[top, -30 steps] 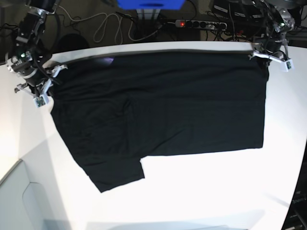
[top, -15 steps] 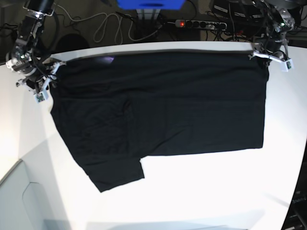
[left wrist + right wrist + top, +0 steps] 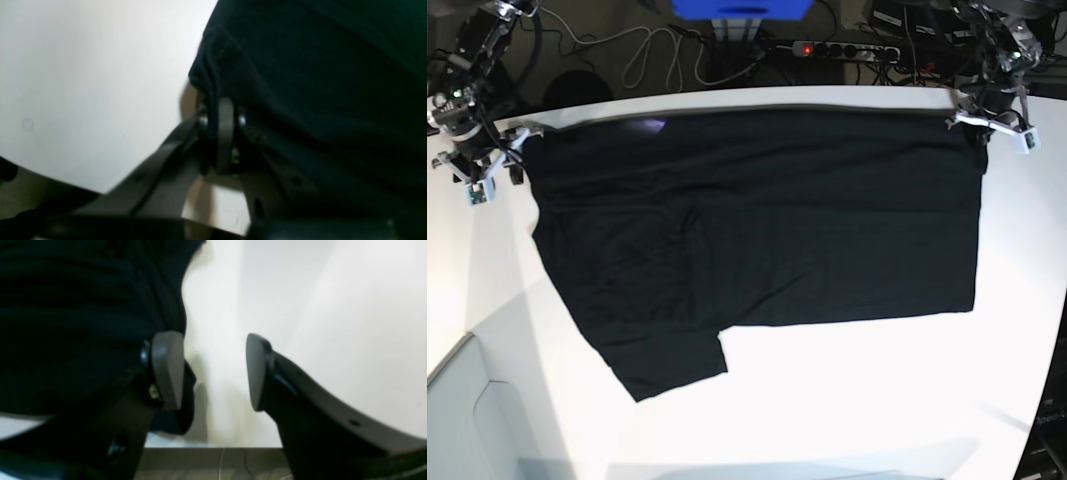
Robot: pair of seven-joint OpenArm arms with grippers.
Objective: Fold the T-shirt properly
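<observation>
The black T-shirt (image 3: 757, 230) lies spread flat, plain side up, on the white table (image 3: 857, 390), with one sleeve pointing to the lower left. My left gripper (image 3: 983, 124) is at the shirt's far right corner. In the left wrist view this gripper (image 3: 225, 133) is shut on the bunched hem of the T-shirt (image 3: 317, 66). My right gripper (image 3: 497, 162) stands just off the shirt's far left corner. In the right wrist view it (image 3: 211, 371) is open with nothing between its fingers, and the T-shirt (image 3: 83, 306) lies beside the left finger (image 3: 166, 370).
Behind the table's far edge are a power strip (image 3: 847, 49), loose cables (image 3: 642, 55) and a blue object (image 3: 740, 9). Bare white table runs along the front and right of the shirt. A grey surface (image 3: 457, 420) sits at the lower left corner.
My right gripper has opened, let go of the shirt's far left corner and drawn back to the left off the cloth. The left gripper has kept its grip and place.
</observation>
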